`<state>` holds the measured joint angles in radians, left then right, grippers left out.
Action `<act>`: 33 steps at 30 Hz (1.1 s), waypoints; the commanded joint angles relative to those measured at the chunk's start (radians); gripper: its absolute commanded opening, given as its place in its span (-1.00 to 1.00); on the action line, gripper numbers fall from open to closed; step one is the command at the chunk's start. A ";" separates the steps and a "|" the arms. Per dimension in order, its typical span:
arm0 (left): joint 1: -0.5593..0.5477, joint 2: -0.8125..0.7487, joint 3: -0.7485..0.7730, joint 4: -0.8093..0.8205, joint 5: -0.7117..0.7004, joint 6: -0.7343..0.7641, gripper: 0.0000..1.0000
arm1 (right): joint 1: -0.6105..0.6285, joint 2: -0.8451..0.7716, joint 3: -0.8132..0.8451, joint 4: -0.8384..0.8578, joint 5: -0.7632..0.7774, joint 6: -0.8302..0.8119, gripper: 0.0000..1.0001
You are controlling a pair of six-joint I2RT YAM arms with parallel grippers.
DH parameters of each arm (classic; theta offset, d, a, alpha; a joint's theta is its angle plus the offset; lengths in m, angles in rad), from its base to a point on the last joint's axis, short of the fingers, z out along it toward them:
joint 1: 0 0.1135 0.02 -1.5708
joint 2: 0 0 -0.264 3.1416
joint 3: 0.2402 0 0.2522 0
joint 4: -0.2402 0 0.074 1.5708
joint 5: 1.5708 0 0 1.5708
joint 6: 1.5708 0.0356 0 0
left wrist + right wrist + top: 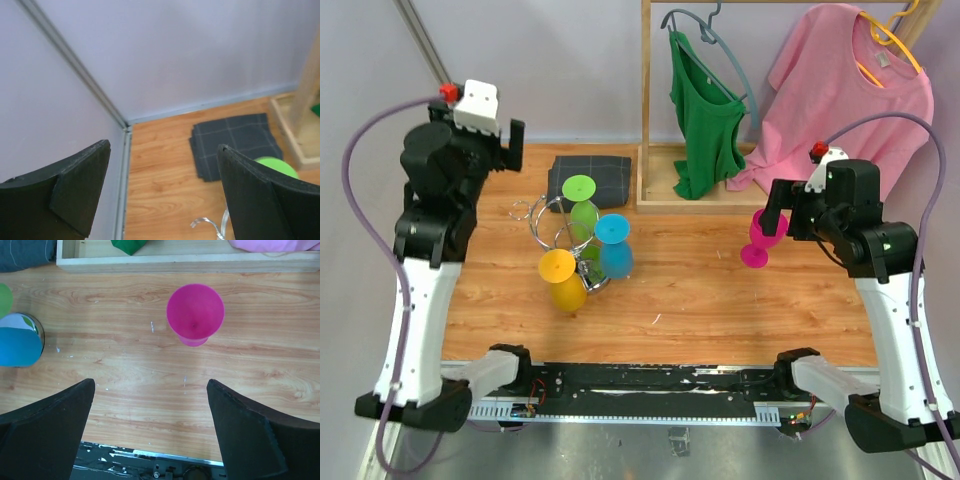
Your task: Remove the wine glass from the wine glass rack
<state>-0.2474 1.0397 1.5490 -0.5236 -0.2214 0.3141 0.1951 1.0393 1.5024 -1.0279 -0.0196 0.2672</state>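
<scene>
The silver wire wine glass rack (542, 214) stands left of centre on the table. A green glass (582, 200), a blue glass (613, 245) and a yellow glass (561, 279) hang on it, feet outward. A pink wine glass (757, 240) stands upright on the wood, apart from the rack. My right gripper (775, 212) is open and empty well above it; the right wrist view shows the pink glass (195, 313) beyond the open gripper (150, 382). My left gripper (512, 142) is raised back left of the rack, open and empty (164, 146), with a rack loop (207, 223) below.
A folded dark cloth (590, 178) lies behind the rack, also seen in the left wrist view (235, 142). A wooden clothes rack (690, 185) with a green top (705, 110) and a pink shirt (850, 95) stands at the back right. A wall lies close on the left.
</scene>
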 commanded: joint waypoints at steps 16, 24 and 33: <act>0.503 0.702 0.541 -0.288 1.184 -0.639 0.65 | -0.014 -0.137 -0.005 -0.145 -0.018 0.010 0.92; 0.502 0.735 0.391 -0.285 1.369 -0.663 0.51 | -0.012 -0.204 -0.050 -0.189 -0.011 0.045 0.99; 0.500 0.747 0.262 -0.296 1.424 -0.630 0.42 | -0.012 -0.241 -0.106 -0.192 -0.022 0.058 0.97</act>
<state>0.2520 1.8050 1.8652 -0.8097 1.1240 -0.3260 0.1951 0.8082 1.4128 -1.2022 -0.0418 0.3107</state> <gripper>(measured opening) 0.713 0.986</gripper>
